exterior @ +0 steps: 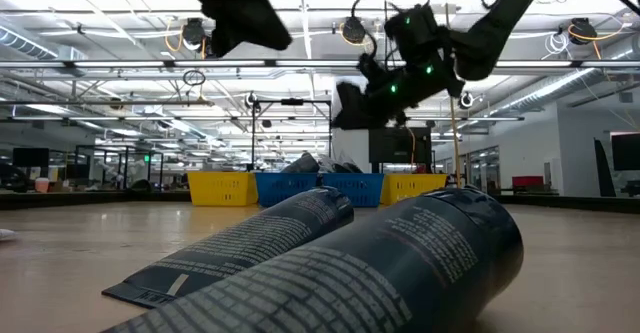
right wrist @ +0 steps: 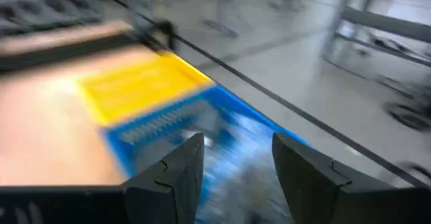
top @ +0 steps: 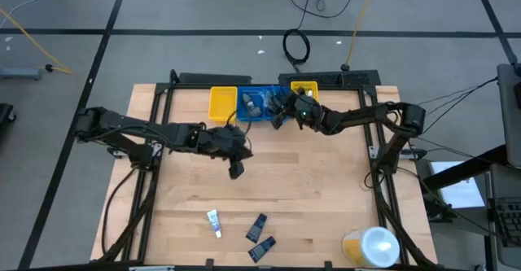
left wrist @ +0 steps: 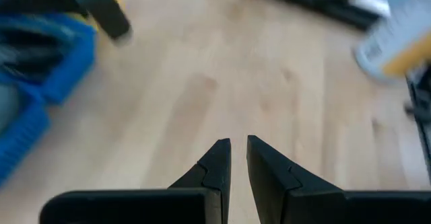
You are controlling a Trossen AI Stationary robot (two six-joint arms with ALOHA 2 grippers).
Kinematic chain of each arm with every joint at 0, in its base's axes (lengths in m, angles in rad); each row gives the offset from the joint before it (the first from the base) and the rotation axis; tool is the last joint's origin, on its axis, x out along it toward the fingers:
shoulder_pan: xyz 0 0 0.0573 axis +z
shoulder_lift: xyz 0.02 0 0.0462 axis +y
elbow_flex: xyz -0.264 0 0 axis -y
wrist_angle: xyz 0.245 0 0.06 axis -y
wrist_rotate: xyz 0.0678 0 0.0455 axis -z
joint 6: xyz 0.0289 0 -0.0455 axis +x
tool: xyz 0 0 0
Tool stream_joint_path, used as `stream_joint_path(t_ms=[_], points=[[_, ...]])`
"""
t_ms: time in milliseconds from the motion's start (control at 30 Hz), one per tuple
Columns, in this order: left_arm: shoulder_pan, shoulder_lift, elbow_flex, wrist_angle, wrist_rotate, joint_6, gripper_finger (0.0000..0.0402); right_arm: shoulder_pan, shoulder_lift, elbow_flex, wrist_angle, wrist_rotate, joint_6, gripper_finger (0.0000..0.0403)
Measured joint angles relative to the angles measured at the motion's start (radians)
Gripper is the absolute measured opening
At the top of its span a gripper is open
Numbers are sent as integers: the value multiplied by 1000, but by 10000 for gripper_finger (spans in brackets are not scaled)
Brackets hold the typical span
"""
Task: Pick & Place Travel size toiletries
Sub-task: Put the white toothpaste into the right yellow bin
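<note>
Three toiletries lie flat near the table's near edge: a white-and-blue tube (top: 214,222) and two dark tubes (top: 257,226) (top: 262,249). The dark tubes fill the low view's foreground (exterior: 300,243) (exterior: 430,263). My left gripper (top: 236,170) (left wrist: 238,150) hangs above the middle of the table, fingers almost together with only a thin gap, and holds nothing. My right gripper (top: 281,111) (right wrist: 237,163) hovers open over the blue bin (top: 254,105) (right wrist: 168,126), which has dark items inside, and nothing shows between its fingers.
A yellow bin (top: 222,102) stands left of the blue bin and another yellow bin (top: 304,88) right of it, all along the far edge. A large yellow container with a white lid (top: 370,246) lies at the near right corner. Bare wood spans the table's middle.
</note>
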Motion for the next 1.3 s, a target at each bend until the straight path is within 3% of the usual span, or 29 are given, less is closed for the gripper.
stream_joint_path(t_ms=[267,433,600,733,1067,1300], points=[[-133,0,-1,-210,31,-116,49,106,-109,1,-30,-129,-56,169],[-276,50,-1,-209,26,-80,49,148,-166,1,-98,-127,-91,169],[-395,163,-1,-105,27,-52,54,160,-195,1,-156,-125,-94,167],[-444,246,-1,-24,55,-61,78,159,-197,1,-158,-124,-87,169],[-536,334,8,-15,88,-125,169,158,-197,1,-165,-121,-75,169],[-578,334,8,15,85,-50,186,158,-197,1,-169,-121,-76,169]])
